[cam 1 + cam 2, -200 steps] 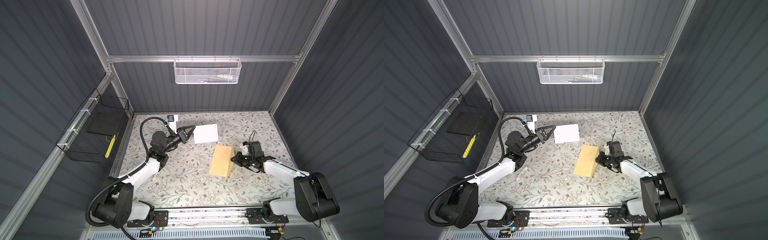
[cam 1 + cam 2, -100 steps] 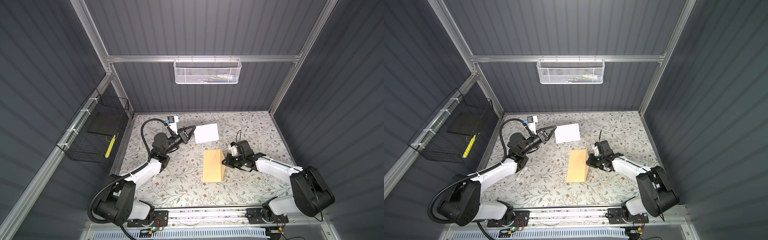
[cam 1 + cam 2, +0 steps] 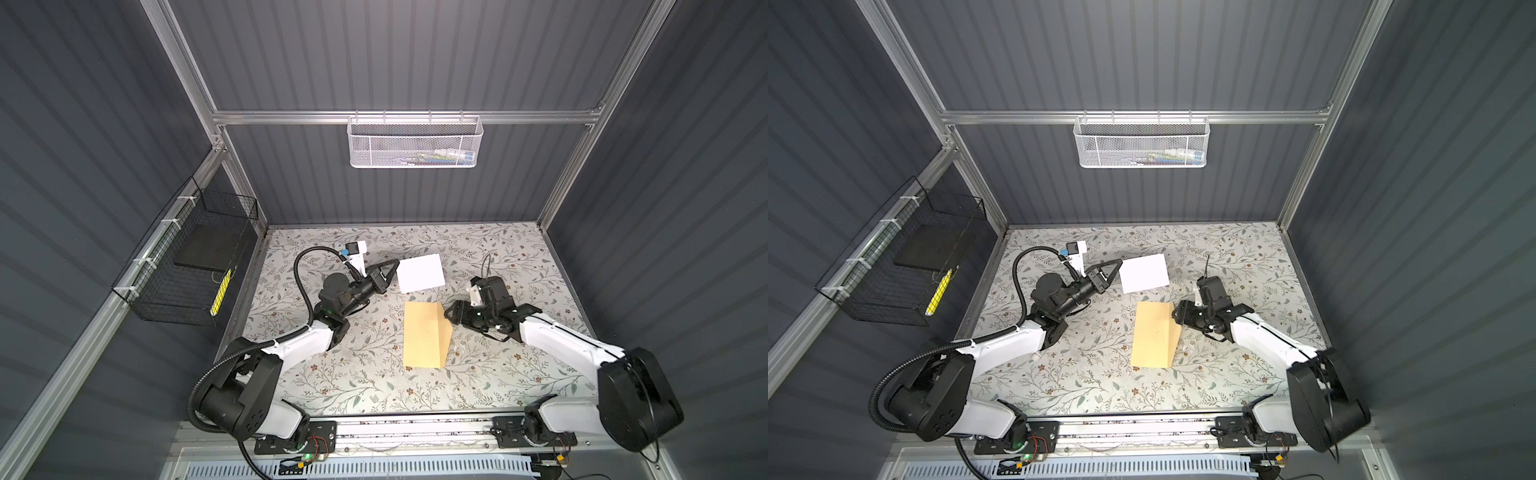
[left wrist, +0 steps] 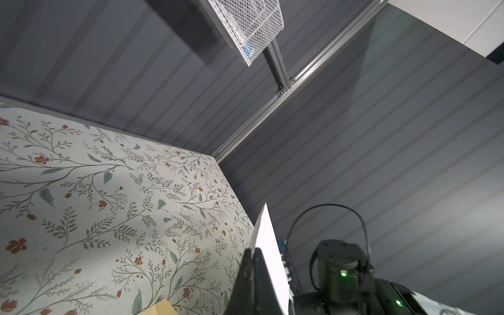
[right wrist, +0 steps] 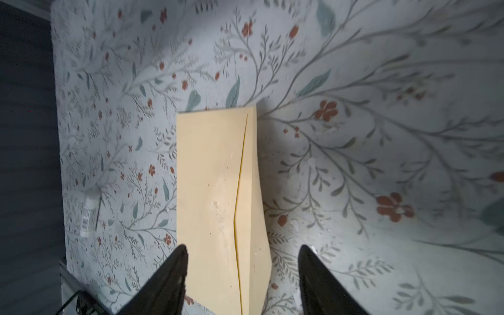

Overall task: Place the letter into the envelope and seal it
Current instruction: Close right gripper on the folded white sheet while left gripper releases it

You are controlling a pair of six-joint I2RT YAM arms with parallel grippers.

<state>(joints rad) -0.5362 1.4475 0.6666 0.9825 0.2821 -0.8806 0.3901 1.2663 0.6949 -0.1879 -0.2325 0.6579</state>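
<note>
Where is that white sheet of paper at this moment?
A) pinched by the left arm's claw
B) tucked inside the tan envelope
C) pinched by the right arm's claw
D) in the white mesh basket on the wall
A: the left gripper is shut on an edge of the letter, while the envelope lies separately on the table.

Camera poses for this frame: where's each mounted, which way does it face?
Both top views: high at the front, looking down at the table and back wall; both arms whole.
Left wrist: on left arm, facing across the table to the far corner; left gripper shut on the letter, right arm beyond.
Right wrist: on right arm, looking down on the envelope; right gripper open over it.
Shared: both wrist views catch the envelope.
</note>
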